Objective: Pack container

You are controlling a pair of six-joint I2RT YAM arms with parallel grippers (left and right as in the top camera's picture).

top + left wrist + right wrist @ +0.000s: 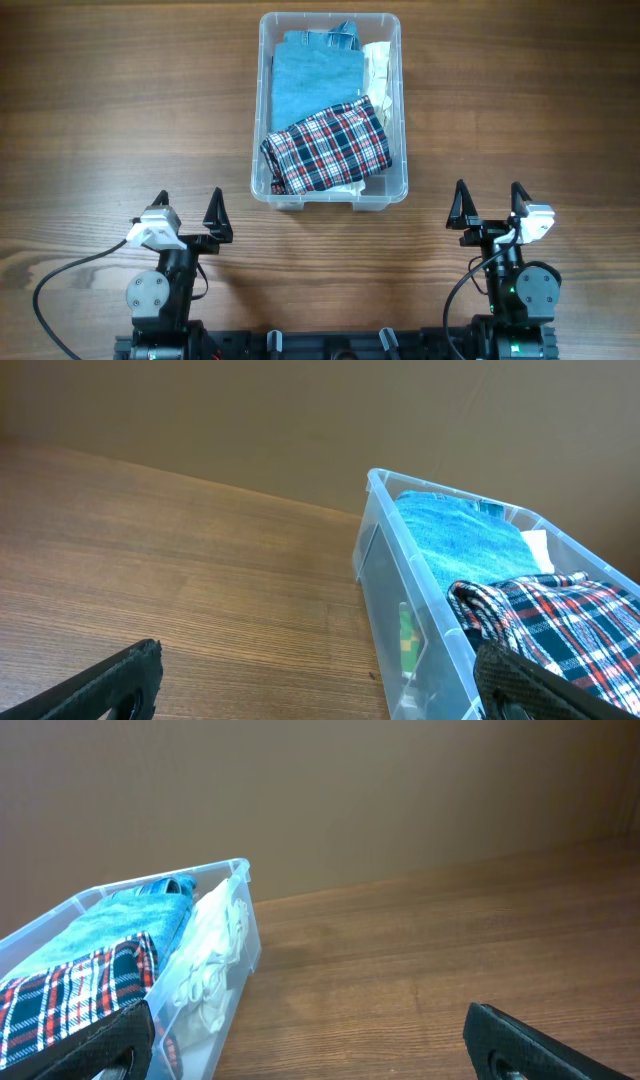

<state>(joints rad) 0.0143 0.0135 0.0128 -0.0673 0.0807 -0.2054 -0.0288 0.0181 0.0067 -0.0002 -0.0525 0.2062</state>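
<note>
Sitting at the far middle of the brown wood-grain counter [120,100], the clear rectangular plastic container [330,16] is packed close to full: folded blue terry cloth [315,85] at the far end, red-white-navy plaid cloth [328,147] bunched at the near end, crumpled white fabric [382,70] squeezed along the right wall. Plaid cloth looks mounded about level with the rim at the near-left corner, so main risk is it springing up or slipping over the edge if anything more gets pressed in. White fabric is loose and could snag on a finger and get dragged out. The container is light see-through plastic with nothing bracing it, so a sideways or off-centre push would likely slide or tip it rather than compact the load. Both spread wide and empty, left hand [188,205] and right hand [488,200] sit at the near edge of the counter, well apart from the container, one to each side
</note>
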